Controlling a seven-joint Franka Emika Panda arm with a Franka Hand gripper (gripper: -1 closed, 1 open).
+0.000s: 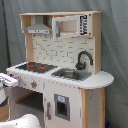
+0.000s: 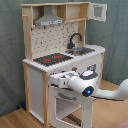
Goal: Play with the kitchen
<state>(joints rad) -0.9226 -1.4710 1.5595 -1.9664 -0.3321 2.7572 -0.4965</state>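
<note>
The kitchen [image 1: 60, 85] [image 2: 37, 85] is a tall toy of light wood and white panels. It has a red-ringed black hob [image 1: 35, 66] [image 2: 52, 59], a black tap [image 1: 84, 59] [image 2: 75, 39] over a sink [image 1: 71, 74] [image 2: 82, 50], and a grey hood [image 1: 37, 30] [image 2: 49, 21]. A windowed oven door [image 1: 61, 106] sits low in its front. My gripper [image 2: 55, 80] is at the front panel just below the hob, above the oven opening [image 2: 65, 107]. In the first exterior view the gripper [image 1: 6, 80] shows only at the left edge.
An upper cabinet door [image 2: 99, 11] stands open at the kitchen's top corner. My white arm [image 2: 112, 94] reaches in from the second exterior view's right. Grey curtain [image 1: 115, 45] hangs behind, and a wooden floor [image 2: 15, 120] lies below.
</note>
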